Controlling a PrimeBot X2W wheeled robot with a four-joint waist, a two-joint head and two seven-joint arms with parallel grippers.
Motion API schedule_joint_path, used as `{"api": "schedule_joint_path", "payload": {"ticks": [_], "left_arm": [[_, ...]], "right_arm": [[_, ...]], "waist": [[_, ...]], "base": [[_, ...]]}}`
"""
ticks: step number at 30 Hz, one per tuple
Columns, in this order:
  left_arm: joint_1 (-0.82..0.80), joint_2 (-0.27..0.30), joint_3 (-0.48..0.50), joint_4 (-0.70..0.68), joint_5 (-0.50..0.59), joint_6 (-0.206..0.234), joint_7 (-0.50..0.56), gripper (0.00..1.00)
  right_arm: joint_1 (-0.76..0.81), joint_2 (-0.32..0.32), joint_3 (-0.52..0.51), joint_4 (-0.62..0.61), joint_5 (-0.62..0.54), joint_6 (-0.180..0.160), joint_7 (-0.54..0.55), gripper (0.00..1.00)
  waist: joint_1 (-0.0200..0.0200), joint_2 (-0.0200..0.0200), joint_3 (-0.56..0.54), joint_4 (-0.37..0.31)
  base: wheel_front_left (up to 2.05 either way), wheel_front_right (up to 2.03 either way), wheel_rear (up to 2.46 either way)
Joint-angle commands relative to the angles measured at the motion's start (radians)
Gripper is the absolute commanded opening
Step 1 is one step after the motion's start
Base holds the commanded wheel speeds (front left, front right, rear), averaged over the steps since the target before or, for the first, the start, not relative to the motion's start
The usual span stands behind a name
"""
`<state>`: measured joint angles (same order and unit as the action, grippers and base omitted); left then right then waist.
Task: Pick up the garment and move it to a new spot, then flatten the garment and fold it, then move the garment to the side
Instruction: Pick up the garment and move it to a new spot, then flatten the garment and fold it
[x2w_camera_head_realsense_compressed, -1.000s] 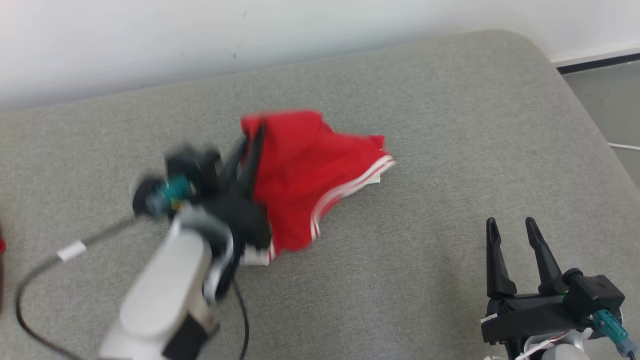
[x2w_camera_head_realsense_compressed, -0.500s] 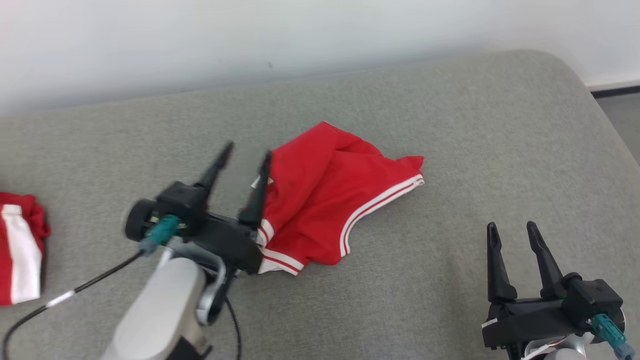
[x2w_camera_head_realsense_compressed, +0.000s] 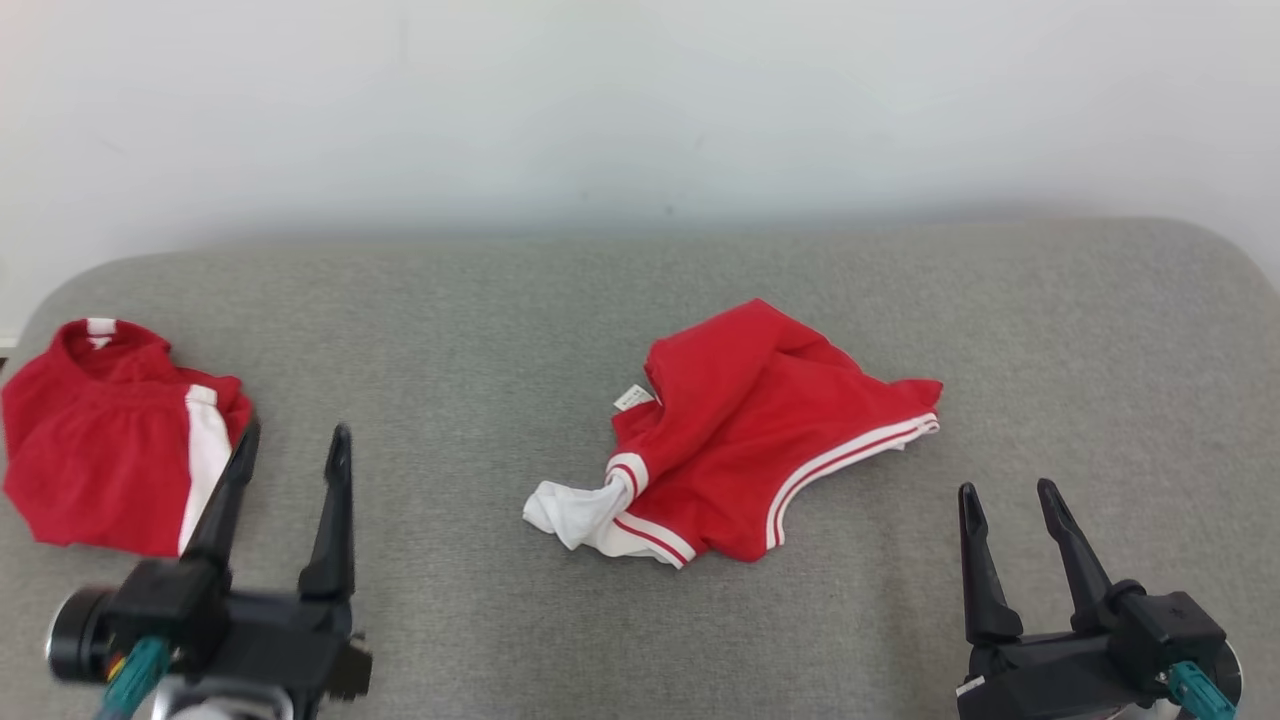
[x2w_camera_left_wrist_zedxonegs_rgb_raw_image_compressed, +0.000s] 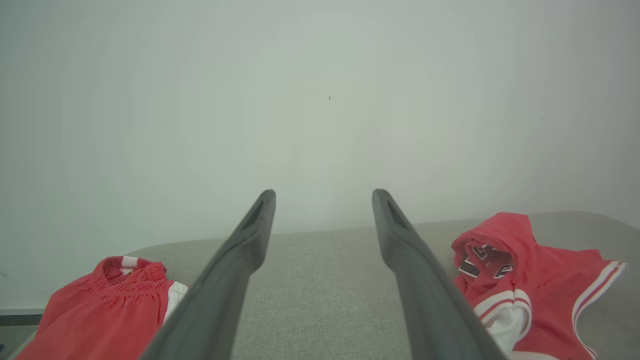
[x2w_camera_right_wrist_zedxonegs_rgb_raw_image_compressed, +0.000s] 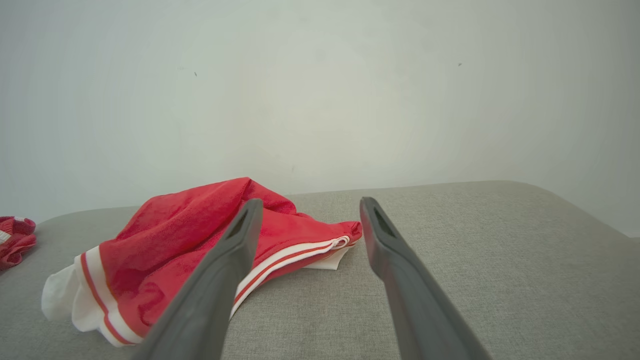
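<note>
Since a second earlier, the left gripper (x2w_camera_head_realsense_compressed: 296, 433) had let go of the red garment (x2w_camera_head_realsense_compressed: 760, 440) and drawn back to the lower left of the head view, fingers wide apart and empty. The garment lay crumpled mid-way across the grey padded surface (x2w_camera_head_realsense_compressed: 450, 350). The right gripper (x2w_camera_head_realsense_compressed: 1006, 488) stood open and empty at the lower right. In the left wrist view, the garment lay right of the spread fingers. In the right wrist view, it lay beyond them, leftward.

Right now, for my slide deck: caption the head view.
Crumpled red jersey lies on the grey cushion beyond the open left gripper and open right gripper; red shorts at left.
</note>
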<state>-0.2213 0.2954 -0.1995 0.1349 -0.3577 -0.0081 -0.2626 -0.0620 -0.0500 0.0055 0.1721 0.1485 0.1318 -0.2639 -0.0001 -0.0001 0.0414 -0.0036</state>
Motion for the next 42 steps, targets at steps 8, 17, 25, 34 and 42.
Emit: {"api": "schedule_joint_path", "payload": {"ticks": [8,17,25,34,42], "left_arm": [[0.197,-0.033,0.088,-0.094,0.026,0.033,-0.003,1.0],[0.311,-0.092,0.146,-0.109,0.052,0.003,-0.003,1.0],[0.315,-0.125,0.159,-0.076,0.102,-0.042,-0.003,1.0],[0.315,-0.154,0.191,-0.06,0.134,-0.069,-0.003,1.0],[0.308,-0.171,0.209,-0.051,0.155,-0.087,-0.003,1.0]], "right_arm": [[0.036,-0.001,-0.004,0.018,-0.02,-0.002,-0.001,1.0],[0.072,-0.01,-0.009,0.023,-0.035,-0.002,0.008,1.0],[0.096,-0.008,-0.013,0.036,-0.027,-0.002,0.013,1.0],[0.091,-0.005,-0.012,0.053,-0.021,-0.002,0.01,1.0],[0.088,-0.003,-0.007,0.062,-0.016,-0.002,0.007,1.0]], "waist": [[0.0001,0.0001,-0.05,0.047],[0.0001,0.0001,-0.06,0.052],[0.0001,0.0001,-0.055,0.058],[0.0001,0.0001,-0.05,0.048],[0.0001,0.0001,-0.044,0.037]], "base": [[0.0,0.0,0.0],[0.0,0.0,0.0],[0.0,0.0,0.0],[0.0,0.0,0.0],[0.0,0.0,0.0]]}}
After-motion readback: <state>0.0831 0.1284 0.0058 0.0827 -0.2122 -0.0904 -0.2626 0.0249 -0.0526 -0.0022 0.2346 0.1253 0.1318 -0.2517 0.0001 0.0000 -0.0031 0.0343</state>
